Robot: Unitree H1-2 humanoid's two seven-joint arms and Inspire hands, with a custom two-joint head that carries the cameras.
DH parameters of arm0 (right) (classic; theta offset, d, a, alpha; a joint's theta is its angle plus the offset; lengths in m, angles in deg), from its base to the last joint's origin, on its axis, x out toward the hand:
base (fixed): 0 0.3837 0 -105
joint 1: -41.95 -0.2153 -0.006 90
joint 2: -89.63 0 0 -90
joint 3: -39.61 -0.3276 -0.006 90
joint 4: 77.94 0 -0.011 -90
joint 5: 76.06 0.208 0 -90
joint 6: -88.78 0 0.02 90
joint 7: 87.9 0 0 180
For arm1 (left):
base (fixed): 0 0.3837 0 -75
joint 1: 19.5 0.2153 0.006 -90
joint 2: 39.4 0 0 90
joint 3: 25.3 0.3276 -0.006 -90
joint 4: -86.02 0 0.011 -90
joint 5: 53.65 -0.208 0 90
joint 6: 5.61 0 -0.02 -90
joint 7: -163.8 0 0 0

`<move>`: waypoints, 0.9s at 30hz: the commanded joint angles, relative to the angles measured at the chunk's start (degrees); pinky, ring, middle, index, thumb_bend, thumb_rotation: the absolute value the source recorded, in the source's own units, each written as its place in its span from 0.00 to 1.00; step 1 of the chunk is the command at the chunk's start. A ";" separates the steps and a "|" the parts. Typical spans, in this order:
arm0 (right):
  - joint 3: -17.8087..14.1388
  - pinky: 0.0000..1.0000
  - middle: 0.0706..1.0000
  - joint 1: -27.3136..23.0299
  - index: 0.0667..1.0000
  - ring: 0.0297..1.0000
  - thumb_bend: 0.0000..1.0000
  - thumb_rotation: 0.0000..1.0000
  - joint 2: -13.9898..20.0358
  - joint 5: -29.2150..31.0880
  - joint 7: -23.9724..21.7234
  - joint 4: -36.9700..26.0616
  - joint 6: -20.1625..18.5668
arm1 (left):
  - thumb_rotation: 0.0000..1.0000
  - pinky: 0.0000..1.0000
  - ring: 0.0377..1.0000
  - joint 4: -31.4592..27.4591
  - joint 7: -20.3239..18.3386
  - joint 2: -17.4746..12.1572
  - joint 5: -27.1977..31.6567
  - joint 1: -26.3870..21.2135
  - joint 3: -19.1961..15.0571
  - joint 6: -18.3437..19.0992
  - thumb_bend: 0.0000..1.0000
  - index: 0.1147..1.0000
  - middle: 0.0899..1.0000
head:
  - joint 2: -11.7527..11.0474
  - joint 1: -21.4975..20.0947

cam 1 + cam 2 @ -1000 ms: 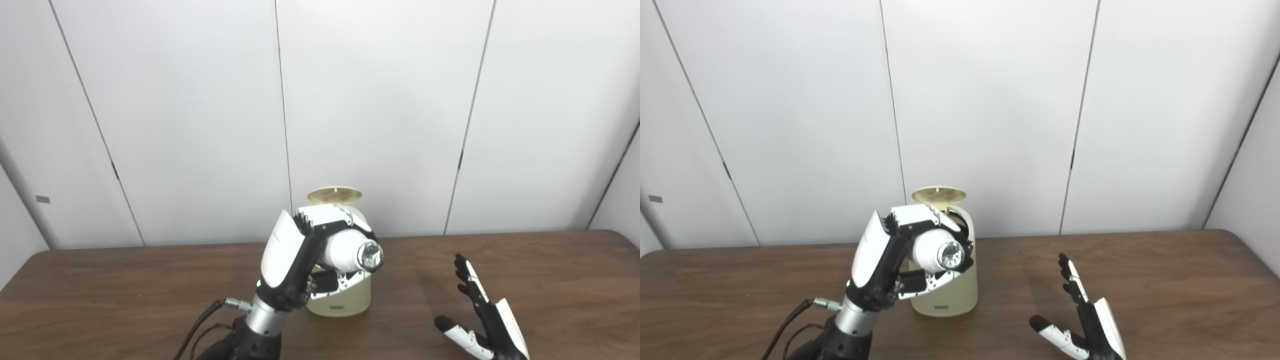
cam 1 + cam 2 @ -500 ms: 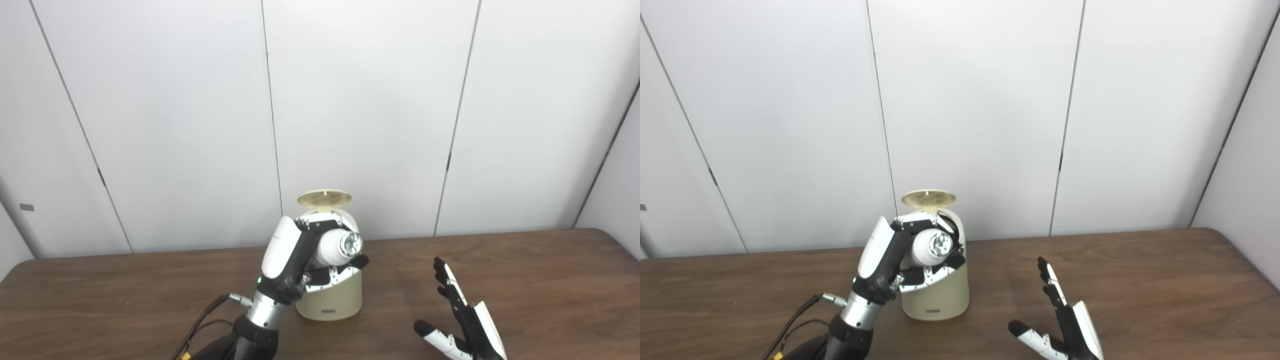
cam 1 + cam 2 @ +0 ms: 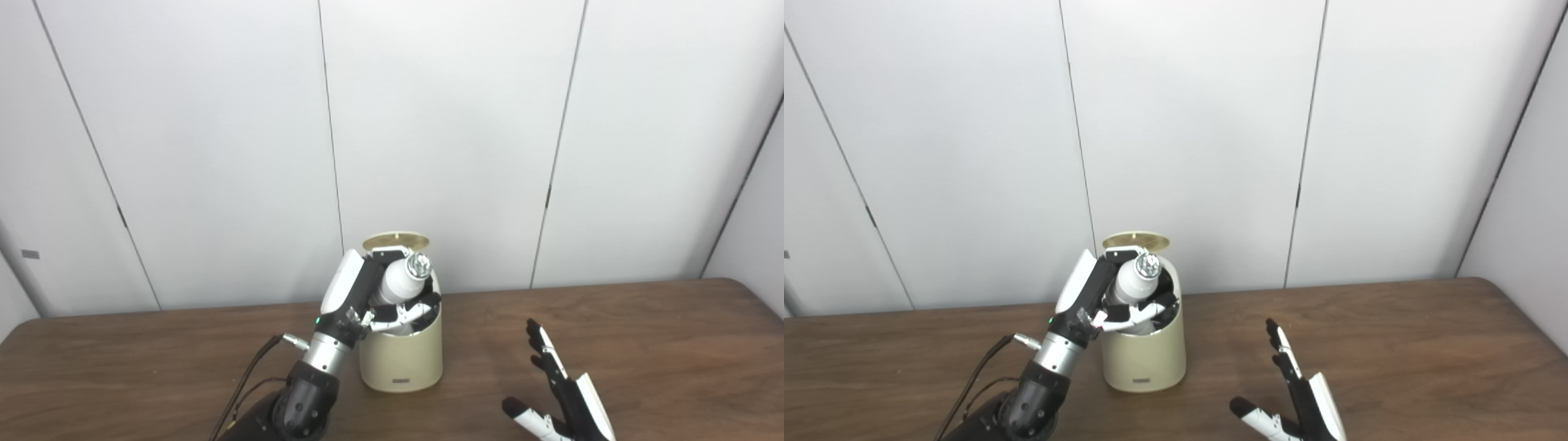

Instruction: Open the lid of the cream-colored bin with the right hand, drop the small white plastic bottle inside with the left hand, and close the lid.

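The cream-colored bin (image 3: 404,358) stands on the brown table, its round lid (image 3: 397,242) raised open at the back. My left hand (image 3: 367,294) is shut on the small white plastic bottle (image 3: 401,278) and holds it tilted over the bin's open mouth, cap end up. The bottle's lower end sits at the rim; my fingers reach into the opening. The same shows in the right eye view: bin (image 3: 1145,355), bottle (image 3: 1134,280), left hand (image 3: 1096,294). My right hand (image 3: 560,398) is open and empty, fingers spread, low over the table right of the bin.
The brown wooden table (image 3: 643,343) runs across the view, its right edge near the picture's right side. White wall panels stand close behind the bin. A black cable (image 3: 248,386) trails from my left wrist over the table.
My left hand has carried the bottle down and back over the bin's mouth and tipped its cap end upward. The right hand stays open at the lower right. The camera has shifted slightly.
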 commanded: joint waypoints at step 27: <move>1.64 0.91 0.98 -0.49 0.99 0.96 1.00 0.80 -2.59 -1.08 0.31 -4.09 -0.56 | 0.00 0.44 0.50 2.24 -12.39 5.86 2.33 -1.98 -10.65 -1.07 0.50 0.37 0.45 | 0.04 -2.55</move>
